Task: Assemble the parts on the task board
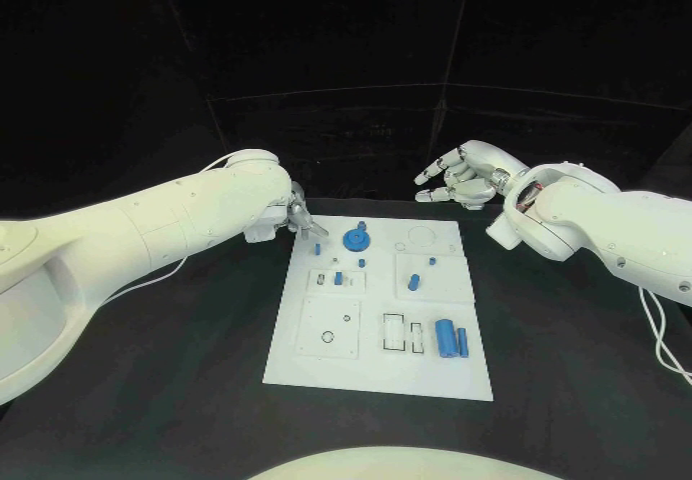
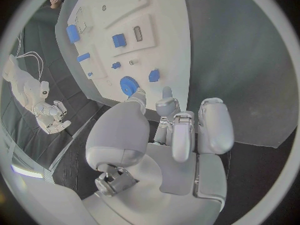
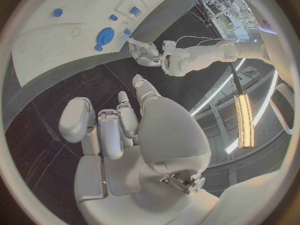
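Left hand (image 1: 299, 218) hovers empty at the task board's (image 1: 378, 375) far corner.

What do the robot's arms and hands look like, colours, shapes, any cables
Both arms are glossy white with smooth, rounded shells. The left arm and right arm each end in a white, many-fingered hand: left hand, right hand. The fingers are built from pale, rounded segments. A thin white cable loops alongside the right arm, and an opening near its wrist shows reddish wiring.
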You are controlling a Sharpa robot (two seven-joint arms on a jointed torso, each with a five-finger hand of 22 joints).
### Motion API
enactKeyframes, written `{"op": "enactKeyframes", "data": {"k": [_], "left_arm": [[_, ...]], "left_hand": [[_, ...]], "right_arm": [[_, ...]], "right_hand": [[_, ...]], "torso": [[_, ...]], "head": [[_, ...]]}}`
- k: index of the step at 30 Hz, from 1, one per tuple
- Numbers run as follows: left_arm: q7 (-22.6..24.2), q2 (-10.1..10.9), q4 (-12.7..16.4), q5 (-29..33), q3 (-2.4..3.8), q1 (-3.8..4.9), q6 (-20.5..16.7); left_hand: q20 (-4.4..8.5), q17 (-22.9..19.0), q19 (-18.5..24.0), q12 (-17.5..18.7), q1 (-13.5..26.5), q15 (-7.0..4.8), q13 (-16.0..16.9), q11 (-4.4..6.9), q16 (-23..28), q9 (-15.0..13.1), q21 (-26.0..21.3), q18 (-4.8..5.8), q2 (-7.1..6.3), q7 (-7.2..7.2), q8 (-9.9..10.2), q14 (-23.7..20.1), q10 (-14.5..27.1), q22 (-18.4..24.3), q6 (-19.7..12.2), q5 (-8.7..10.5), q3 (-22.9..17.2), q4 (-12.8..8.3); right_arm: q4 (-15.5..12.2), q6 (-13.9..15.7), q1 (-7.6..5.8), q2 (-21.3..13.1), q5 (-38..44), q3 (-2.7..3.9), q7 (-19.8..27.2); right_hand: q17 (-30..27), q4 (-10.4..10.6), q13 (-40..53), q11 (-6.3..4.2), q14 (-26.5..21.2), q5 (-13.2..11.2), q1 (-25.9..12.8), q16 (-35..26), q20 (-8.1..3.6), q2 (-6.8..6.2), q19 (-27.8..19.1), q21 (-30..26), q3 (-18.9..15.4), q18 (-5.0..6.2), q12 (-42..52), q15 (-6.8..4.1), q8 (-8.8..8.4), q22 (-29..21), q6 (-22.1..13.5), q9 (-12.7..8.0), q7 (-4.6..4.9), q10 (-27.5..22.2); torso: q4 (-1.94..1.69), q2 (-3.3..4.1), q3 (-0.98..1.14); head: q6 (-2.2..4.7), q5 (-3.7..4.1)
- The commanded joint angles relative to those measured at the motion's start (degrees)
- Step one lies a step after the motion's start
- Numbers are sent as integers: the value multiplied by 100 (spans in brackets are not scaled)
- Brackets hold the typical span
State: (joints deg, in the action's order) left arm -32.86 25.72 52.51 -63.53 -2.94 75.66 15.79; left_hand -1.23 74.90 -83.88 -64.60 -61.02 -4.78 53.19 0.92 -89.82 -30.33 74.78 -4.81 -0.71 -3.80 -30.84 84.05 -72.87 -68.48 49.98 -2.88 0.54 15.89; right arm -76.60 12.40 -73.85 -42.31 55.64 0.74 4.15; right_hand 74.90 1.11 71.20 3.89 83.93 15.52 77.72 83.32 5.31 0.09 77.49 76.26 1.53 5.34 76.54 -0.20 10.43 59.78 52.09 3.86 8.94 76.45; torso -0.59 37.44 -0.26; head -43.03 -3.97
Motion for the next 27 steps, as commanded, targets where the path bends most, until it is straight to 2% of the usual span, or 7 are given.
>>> {"op": "enactKeyframes", "data": {"k": [1,16,27], "left_arm": [[252,-47,-55,3,-3,-8,196],[355,-157,-183,3,-5,-48,427],[356,-206,-249,4,-6,-71,505]], "left_hand": [[-37,1510,-15,11,-75,50,10,-49,-18,16,4,46,23,-16,43,595,1,-12,20,16,40,-2],[-43,1510,-22,3,-184,50,12,-48,-18,80,26,50,94,-13,72,595,2,-48,81,15,77,-36],[-46,1510,-23,-7,-363,49,19,-45,-18,153,36,52,207,-9,100,595,2,-70,154,15,71,-117]], "right_arm": [[7,-23,-11,8,4,3,64],[14,-37,-11,36,4,3,62],[16,-43,-11,50,4,3,60]], "right_hand": [[157,24,-5,1,309,9,-35,-29,10,23,-46,-28,-3,35,-20,-40,17,-5,22,-7,0,-30],[154,21,1,0,308,23,-26,-32,9,26,-45,-30,0,35,-16,-41,16,-6,20,-7,1,-27],[151,18,4,0,308,34,-19,-34,8,30,-46,-33,4,36,-13,-41,17,-10,19,-6,1,-25]], "torso": [[-6,-5,0],[-2,-4,4],[-8,-4,4]], "head": [[-2,8],[-15,22],[-30,22]]}}
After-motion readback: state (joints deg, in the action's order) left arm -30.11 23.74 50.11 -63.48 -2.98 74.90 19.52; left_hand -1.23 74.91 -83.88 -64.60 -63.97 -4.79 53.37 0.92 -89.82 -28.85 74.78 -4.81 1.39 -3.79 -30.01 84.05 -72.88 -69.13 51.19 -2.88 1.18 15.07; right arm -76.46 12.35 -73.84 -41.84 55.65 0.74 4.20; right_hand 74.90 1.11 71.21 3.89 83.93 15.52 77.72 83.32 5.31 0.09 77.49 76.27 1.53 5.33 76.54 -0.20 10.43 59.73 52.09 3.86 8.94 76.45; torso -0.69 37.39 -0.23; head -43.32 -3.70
